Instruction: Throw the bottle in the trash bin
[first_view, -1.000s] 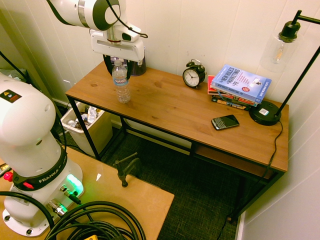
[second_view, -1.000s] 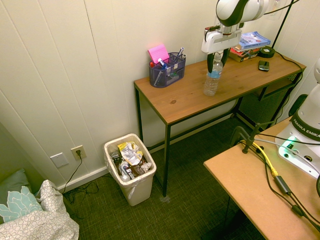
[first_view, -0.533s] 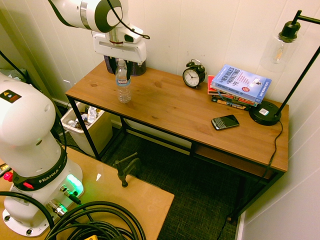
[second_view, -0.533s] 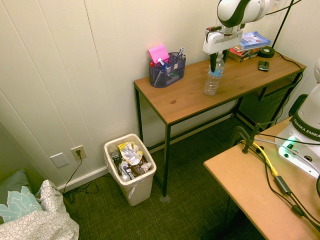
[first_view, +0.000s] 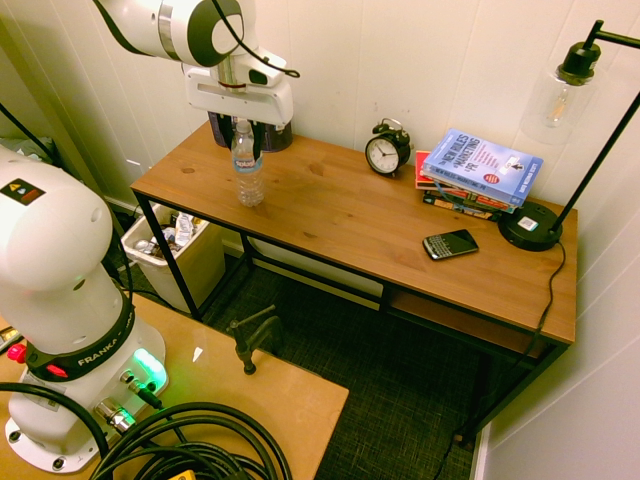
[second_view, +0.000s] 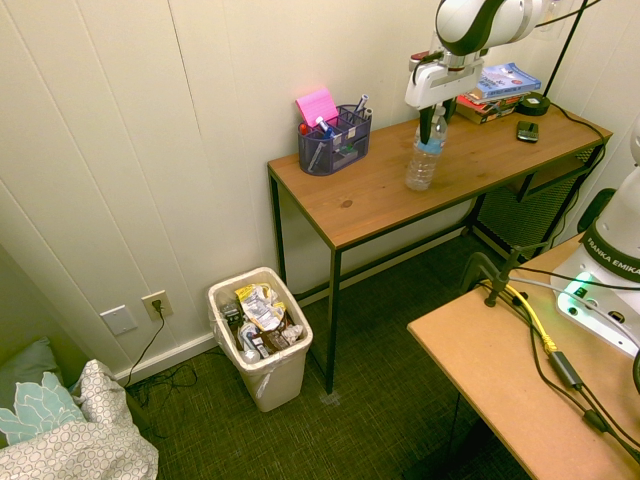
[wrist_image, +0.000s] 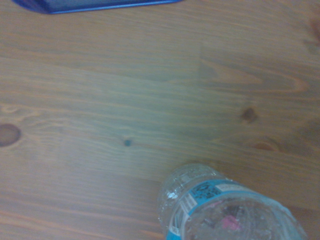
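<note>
The bottle (first_view: 246, 170) (second_view: 423, 160), clear with a blue label band, stands upright near the left end of the wooden desk (first_view: 340, 215). My gripper (first_view: 243, 132) (second_view: 430, 120) comes straight down onto it and is shut on its neck, the cap still showing between the fingers. Whether its base still touches the wood I cannot tell. The wrist view shows the bottle (wrist_image: 225, 205) from above, over the desk's planks. The trash bin (second_view: 283, 378) (first_view: 205, 265), cream and full of crumpled rubbish, sits on the carpet beyond the desk's left end, below the bottle's level.
A dark mesh pen organizer (second_view: 335, 142) with a pink note stands at the desk's back corner, close behind the bottle. Further along are an alarm clock (first_view: 387, 152), stacked books (first_view: 478, 172), a phone (first_view: 450, 243) and a lamp base (first_view: 530, 226). A second table (second_view: 520, 390) is nearby.
A second ago the fingers stood open around the bottle's top; they have since shut on its neck. The bottle has shifted only slightly on the desk.
</note>
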